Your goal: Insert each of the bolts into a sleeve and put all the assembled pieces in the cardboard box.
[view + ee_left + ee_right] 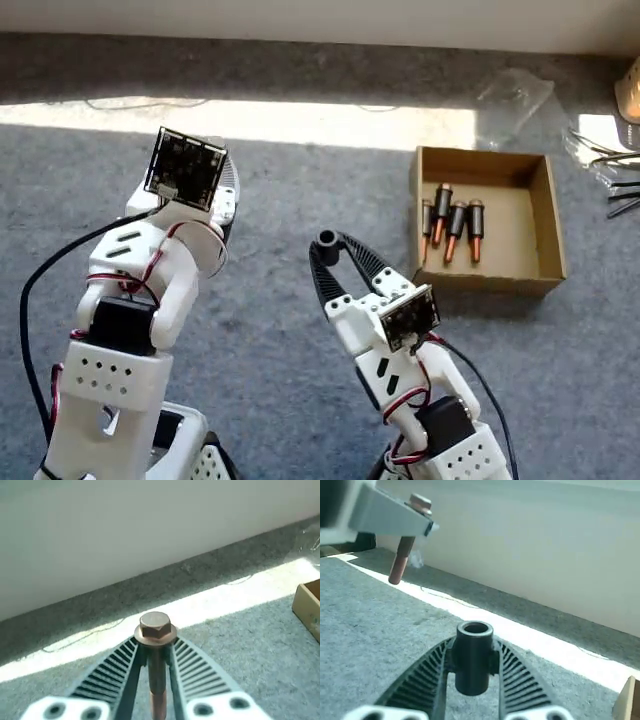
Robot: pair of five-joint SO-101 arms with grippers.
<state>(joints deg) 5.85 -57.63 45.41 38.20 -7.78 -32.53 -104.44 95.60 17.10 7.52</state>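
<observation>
Four assembled copper-and-black pieces (452, 222) lie in the brown cardboard box (549, 215), far right; left gripper (156, 642) pinches a copper hex bolt (155, 626), right gripper (473, 647) a black tubular sleeve (471, 670).

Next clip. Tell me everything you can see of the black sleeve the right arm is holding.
The sleeve is a short black tube, matte, plastic or rubber by its look, with a round open bore that is empty. It stands upright, bore up, clamped at its sides between the ribbed fingers of the right pincer, over the grey carpet and outside the cardboard box. The bolt hangs apart from it, not yet inserted.
</observation>
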